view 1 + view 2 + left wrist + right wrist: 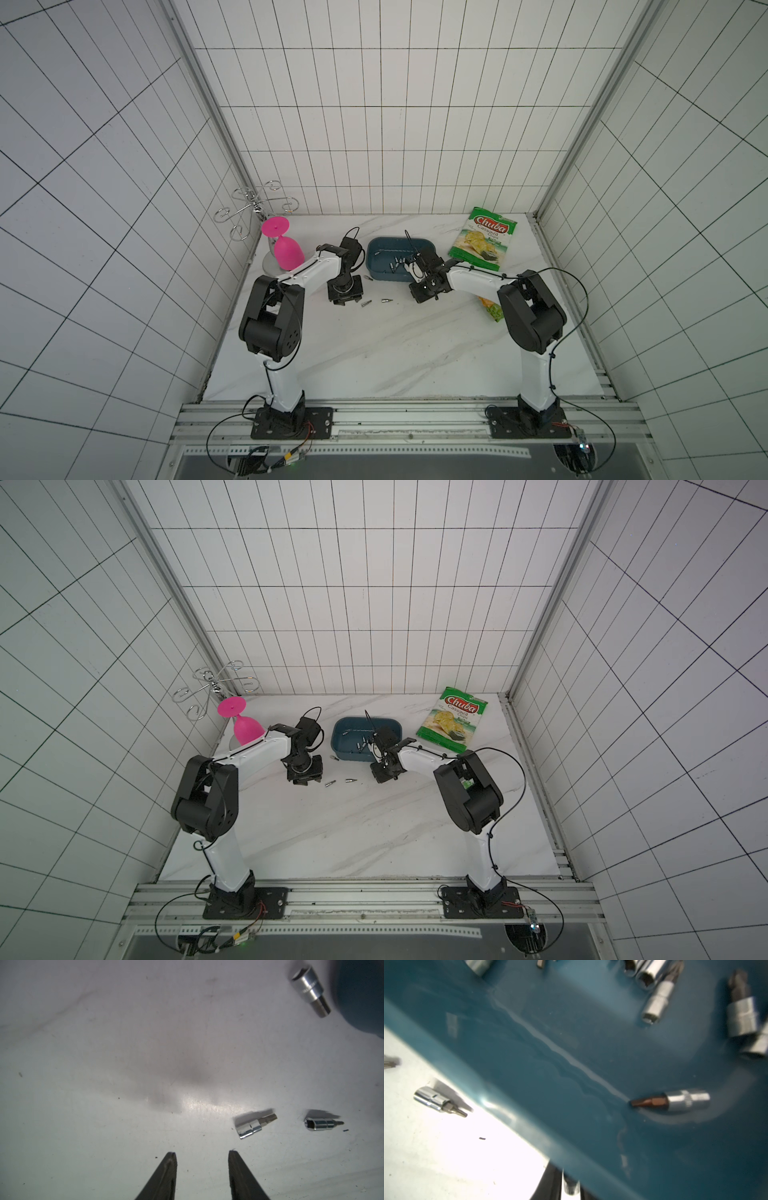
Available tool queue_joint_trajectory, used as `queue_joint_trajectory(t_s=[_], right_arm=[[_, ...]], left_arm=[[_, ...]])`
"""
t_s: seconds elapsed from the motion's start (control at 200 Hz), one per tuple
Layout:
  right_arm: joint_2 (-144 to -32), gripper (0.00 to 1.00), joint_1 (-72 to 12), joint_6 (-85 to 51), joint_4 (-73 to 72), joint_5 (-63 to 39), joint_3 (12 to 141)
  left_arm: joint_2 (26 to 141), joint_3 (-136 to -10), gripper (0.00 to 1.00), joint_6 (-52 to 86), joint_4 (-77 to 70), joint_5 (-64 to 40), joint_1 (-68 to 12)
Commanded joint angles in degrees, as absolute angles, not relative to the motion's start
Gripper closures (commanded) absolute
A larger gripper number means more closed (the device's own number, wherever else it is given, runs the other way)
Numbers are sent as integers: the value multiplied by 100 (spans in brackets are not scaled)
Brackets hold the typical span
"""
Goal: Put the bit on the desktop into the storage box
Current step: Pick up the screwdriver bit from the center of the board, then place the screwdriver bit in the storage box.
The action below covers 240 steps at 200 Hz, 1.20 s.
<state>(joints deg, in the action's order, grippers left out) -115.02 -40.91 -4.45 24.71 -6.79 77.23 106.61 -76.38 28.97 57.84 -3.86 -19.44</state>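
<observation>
Just outside the near wall of the blue box [380,259], the right hand [412,269] is down low at the bench with its fingers drawn in around what looks like a small silver bit [571,1185]. Only a stub of it shows at the very edge of the right wrist view, so I would not swear to the grip. Beyond it, on the box floor, a cluster of bits [397,262] lies scattered toward the right arm's side. I count at least half a dozen in the right wrist view, so a good share of the job is done.

Out on the white bench [374,353] three more are left. A corner bit [366,277] lies just beside the box's outer wall on the left arm's side, close to it but apart. Nearer the arms, between the two hands, lie a left bit [365,304] and a middle bit [387,299], close together but not touching, both on their sides.

Over that stretch the left hand [202,1153] hovers with its fingers parted and nothing between them. The left bit sits just beside its fingertips, off to one side and not in the gap.

My reckoning is well past halfway. What remains is lifting that bit into the box, if it is indeed held, then three more pickups off the bench. The pair looks like the left hand's easiest reach.
</observation>
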Motion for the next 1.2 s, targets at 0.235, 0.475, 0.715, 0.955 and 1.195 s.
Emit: queue_joint_trajectory(t_s=[0.235,0.475,0.715,0.955,1.195], right_arm=[[-11564,73,-4140,-325,3328,-651,7610],[-11499,91,-4151,-322,3470,-633,7542],[-11094,100,-4166,-385,3728,-651,7574],[-10488,100,-4166,-404,4166,-547,7828],[-10359,100,-4069,-462,4549,-483,8518]], left_arm=[[10816,-7895,54,2575,5603,-448,-1959],[10909,-8008,54,2342,5602,-431,-2060],[10764,-7903,50,2026,5297,-259,-2282],[11097,-8154,50,1804,5387,-130,-2386],[11236,-8141,50,1697,5388,-123,-2407]])
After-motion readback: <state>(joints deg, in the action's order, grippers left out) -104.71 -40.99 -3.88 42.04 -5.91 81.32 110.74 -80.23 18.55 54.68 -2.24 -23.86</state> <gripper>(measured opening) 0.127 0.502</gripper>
